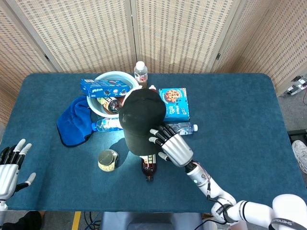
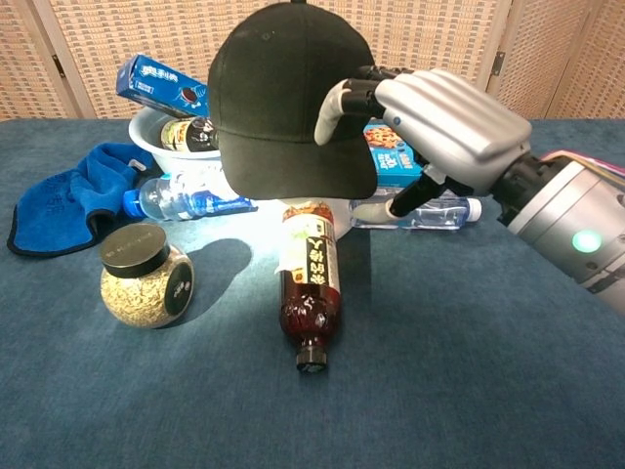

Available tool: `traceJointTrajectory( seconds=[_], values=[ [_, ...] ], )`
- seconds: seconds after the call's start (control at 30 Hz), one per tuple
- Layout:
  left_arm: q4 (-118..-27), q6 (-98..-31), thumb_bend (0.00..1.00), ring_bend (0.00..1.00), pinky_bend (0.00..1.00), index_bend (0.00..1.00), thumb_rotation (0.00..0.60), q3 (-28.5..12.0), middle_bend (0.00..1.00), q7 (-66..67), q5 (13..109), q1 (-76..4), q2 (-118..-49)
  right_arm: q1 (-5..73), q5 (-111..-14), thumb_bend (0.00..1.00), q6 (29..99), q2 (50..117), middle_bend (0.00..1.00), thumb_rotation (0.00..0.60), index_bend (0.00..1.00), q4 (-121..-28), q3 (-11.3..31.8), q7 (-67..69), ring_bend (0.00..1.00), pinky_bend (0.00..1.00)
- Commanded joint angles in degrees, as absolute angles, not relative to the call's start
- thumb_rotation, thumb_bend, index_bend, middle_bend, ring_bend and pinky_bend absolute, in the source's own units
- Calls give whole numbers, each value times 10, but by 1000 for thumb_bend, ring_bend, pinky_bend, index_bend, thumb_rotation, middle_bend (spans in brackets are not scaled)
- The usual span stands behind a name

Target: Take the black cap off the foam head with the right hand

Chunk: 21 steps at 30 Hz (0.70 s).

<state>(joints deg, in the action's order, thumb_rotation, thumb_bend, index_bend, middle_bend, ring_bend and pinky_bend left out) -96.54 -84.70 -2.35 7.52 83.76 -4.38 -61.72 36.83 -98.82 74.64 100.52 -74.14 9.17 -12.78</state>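
Note:
The black cap [image 2: 288, 98] sits on the foam head, which it hides almost wholly; only pale bits of the foam head [image 1: 126, 99] show at the cap's back left and under the brim, beside the dark bottle. My right hand [image 2: 430, 132] has come in from the right. Its fingers [image 2: 337, 103] lie on the cap's right side above the brim, while the thumb [image 2: 376, 210] stretches just under the brim's edge. From the head view, the right hand [image 1: 170, 143] covers the brim's right front. My left hand [image 1: 9, 165] hovers at the table's near left corner, fingers spread, holding nothing.
A dark drink bottle [image 2: 311, 283] lies below the cap. A lidded jar [image 2: 146, 276] stands front left. Behind are a blue cloth [image 2: 63, 195], a white bowl [image 2: 151, 137] with a blue box [image 2: 161, 83], two lying clear bottles [image 2: 186, 202] [image 2: 435, 210], and a cookie box [image 1: 175, 103].

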Motion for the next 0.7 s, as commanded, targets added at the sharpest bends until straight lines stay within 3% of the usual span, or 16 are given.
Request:
traceJointTrajectory(
  seconds=[0.03,0.7],
  values=[
    [-965,-846,243,2,0,50,600,-24,0,74,837,-44,-617,374,-990,0,747,1012,243,600,359,-732,91,-129,122,183],
    [-958,-841,243,2,0,50,600,-25,0,66,833,-47,-621,395,-1026,0,799,1043,263,600,382,-663,76,-110,122,183]
  ],
)
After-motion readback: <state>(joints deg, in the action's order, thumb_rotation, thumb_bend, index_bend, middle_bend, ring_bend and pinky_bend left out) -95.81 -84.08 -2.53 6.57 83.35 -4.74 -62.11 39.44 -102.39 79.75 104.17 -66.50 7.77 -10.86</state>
